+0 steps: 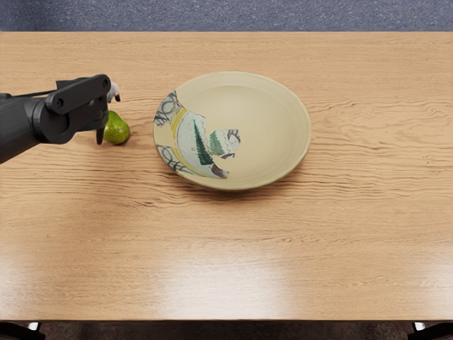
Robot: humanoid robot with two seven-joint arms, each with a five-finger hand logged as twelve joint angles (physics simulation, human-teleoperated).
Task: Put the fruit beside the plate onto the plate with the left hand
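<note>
Fingers: those of the left hand (83, 105) are mostly hidden behind its dark, blocky back. Whether they are released, clenched or closed on the fruit cannot be told.
Table: a light-brown wooden tabletop (226, 241) with strong grain fills nearly the whole view. A pale sheen lies across its near part.
Floor: a blue-grey strip (226, 14) runs beyond the table's far edge.
Plate: a large round cream ceramic plate (283, 120) lies flat, a little far of the table's centre. Its left part is painted with green trees and grey scrollwork.
Arm: the dark grey left arm (21, 124) comes in from the left edge and reaches right, toward the plate.
Hand: it sits at the arm's right end, left of the plate and apart from its rim.
Fruit: a small green pear-shaped fruit (118, 132) rests on the wood just left of the plate, with a narrow band of bare table between it and the rim. The hand overlaps its far-left side in this view.
White part: a tiny white piece (114, 91) shows at the hand's far right corner.
</note>
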